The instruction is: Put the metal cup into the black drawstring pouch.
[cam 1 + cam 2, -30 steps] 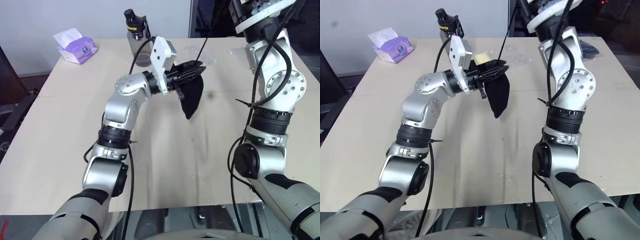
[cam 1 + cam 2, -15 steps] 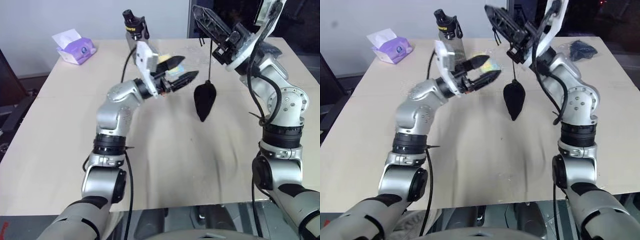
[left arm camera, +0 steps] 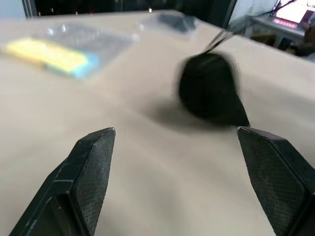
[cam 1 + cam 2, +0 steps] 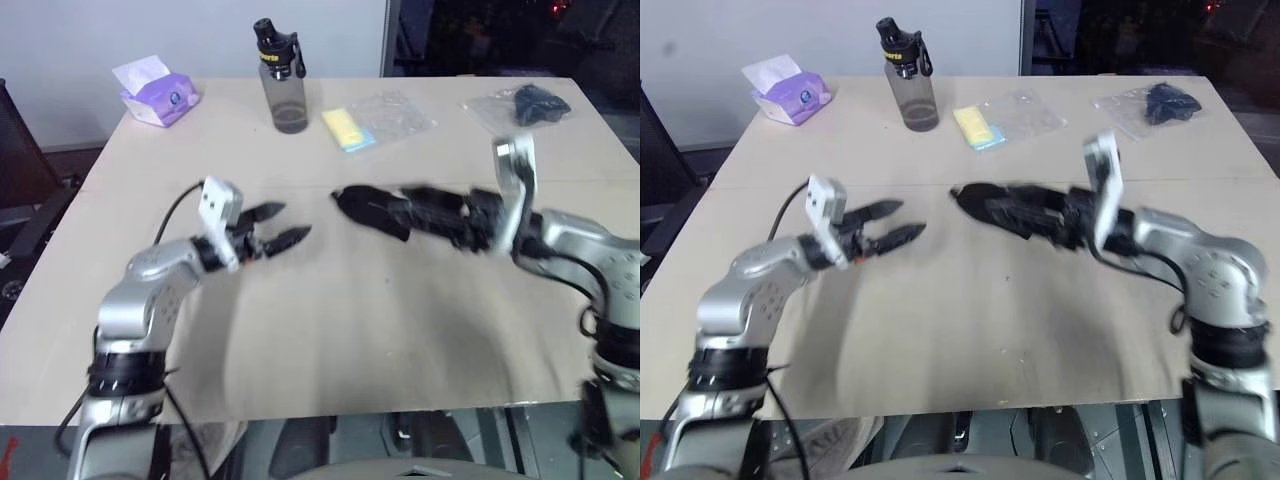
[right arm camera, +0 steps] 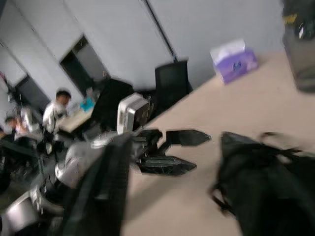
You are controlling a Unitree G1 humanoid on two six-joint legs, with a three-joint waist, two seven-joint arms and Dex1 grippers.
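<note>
One pale table (image 4: 330,330) against a light wall (image 4: 150,30), several things on top, two grippers over it.

Beyond the wooden top with its single cross seam, the right wrist view gives an office with one black chair (image 5: 172,86) and people seated at a desk. On the far half stand one smoky water bottle (image 4: 282,90) and one purple tissue pack (image 4: 155,92), and two clear bags lie flat, one with a yellow item (image 4: 385,115), one with a dark item (image 4: 515,108). One black drawstring pouch (image 4: 370,207), rounded, hangs over mid-table at the tip of the right gripper (image 4: 425,212), whose jaws I cannot tell. The left gripper (image 4: 295,221) hovers near, jaws wide, holding nothing.
</note>
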